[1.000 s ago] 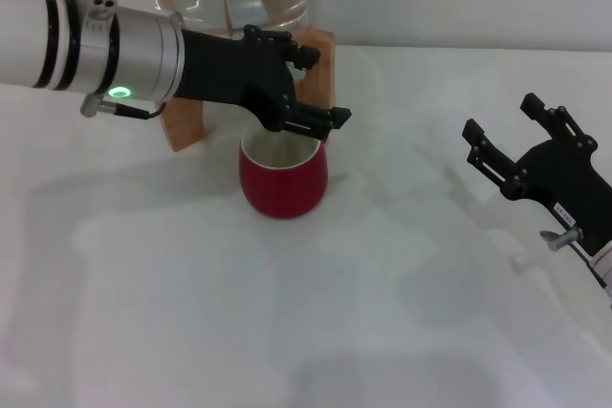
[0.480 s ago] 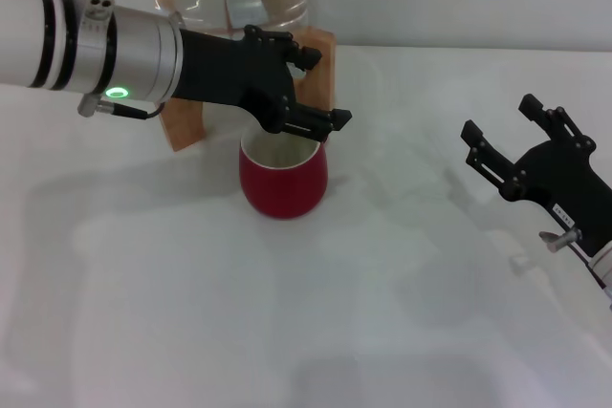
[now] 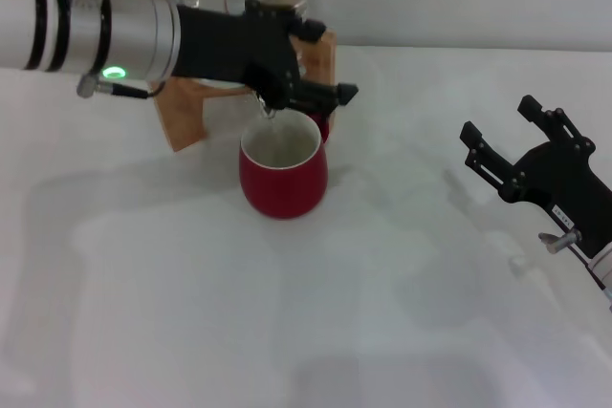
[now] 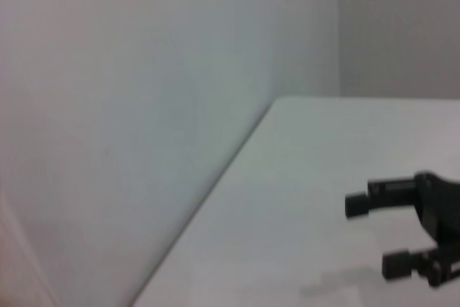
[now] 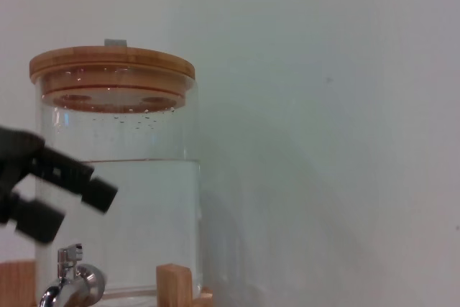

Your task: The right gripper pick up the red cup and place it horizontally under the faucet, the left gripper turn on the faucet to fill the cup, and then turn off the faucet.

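Note:
The red cup (image 3: 283, 179) stands upright on the white table, in front of the wooden stand (image 3: 182, 121). Its cream inside shows, and its handle points to the far right. The chrome faucet (image 3: 271, 108) ends just above the cup's far rim; it shows again as the faucet (image 5: 70, 283) at the foot of the glass jar (image 5: 122, 199). My left gripper (image 3: 320, 93) hovers above the faucet and the cup, open, with its black fingers (image 5: 68, 177) clear of the lever. Off to the right, my right gripper (image 3: 516, 145) rests open near the table with nothing in it.
The jar holds water to about half its height and has a wooden lid (image 5: 111, 66). A pale wall runs behind the table. Black fingers (image 4: 402, 228) show at the edge of the left wrist view.
My left gripper has risen and shifted slightly right, uncovering the cup's mouth and the faucet's spout. The cup and the right arm have not moved.

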